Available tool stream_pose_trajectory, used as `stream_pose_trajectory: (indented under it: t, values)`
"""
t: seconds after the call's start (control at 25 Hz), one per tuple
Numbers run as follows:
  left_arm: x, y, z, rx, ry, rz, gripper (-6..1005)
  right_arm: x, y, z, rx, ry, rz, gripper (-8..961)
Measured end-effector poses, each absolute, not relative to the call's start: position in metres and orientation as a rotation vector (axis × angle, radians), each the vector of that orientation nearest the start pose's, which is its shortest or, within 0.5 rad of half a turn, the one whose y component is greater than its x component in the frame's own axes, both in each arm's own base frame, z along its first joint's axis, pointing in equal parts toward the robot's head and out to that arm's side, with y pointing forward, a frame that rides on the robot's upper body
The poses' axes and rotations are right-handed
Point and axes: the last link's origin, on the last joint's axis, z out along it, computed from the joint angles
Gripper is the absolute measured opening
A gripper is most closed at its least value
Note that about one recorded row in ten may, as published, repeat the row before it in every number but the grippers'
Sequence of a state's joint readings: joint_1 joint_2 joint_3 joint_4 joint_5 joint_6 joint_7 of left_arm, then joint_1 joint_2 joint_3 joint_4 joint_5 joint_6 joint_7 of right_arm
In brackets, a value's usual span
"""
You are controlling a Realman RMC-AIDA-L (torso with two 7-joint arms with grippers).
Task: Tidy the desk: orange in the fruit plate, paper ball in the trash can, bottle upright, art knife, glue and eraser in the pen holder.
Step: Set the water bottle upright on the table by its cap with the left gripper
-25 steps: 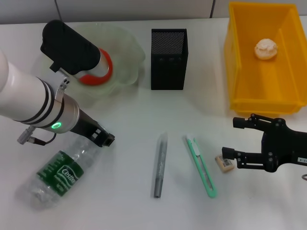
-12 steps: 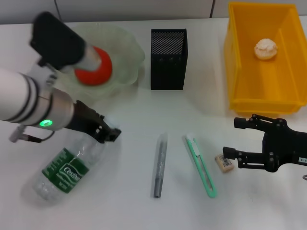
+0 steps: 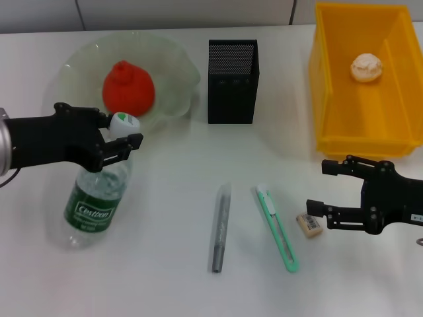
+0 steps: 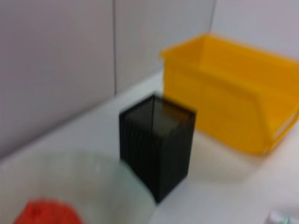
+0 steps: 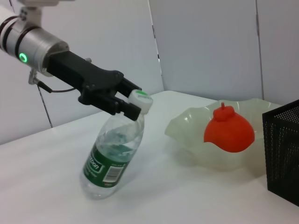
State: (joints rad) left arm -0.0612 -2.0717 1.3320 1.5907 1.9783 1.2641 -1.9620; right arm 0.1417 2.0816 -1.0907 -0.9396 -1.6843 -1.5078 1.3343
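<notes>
Bottle [image 3: 96, 195] leans at a slant on the white table [image 3: 165, 284], its base down and its white cap up, and the left gripper [image 3: 122, 140] has its jaws clamped on that cap. Beside it, the orange [image 3: 127, 88] sits in the pale fruit plate [image 3: 175, 72]. The black mesh pen holder [image 3: 232, 80] stands upright between the plate and the yellow trash can [image 3: 327, 99], which holds the paper ball [image 3: 366, 67]. Glue stick [image 3: 221, 226] and green art knife [image 3: 276, 228] lie flat, near each other. The right gripper [image 3: 317, 188] hovers with jaws apart, its lower finger just beside the eraser [image 3: 308, 224].
</notes>
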Motion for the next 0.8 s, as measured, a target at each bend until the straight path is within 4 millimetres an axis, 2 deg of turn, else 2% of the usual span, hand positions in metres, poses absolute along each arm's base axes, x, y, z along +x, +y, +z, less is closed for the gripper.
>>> stream_pose_trajectory:
  t: [0.08,0.28,0.8]
  values:
    - [-0.23,0.285,0.043,-2.561,-0.463,-0.347,444,0.289,0.259,0.003,-2.681,0.547,0.675,842]
    - [-0.247,0.285,0.05,-2.512,-0.464,-0.452,444,0.285,0.262,0.002,-2.69,0.552,0.682,843]
    - [-0.258,0.284,0.053,-2.477,-0.466,-0.524,444,0.283,0.264,0.002,-2.695,0.544,0.683,842]
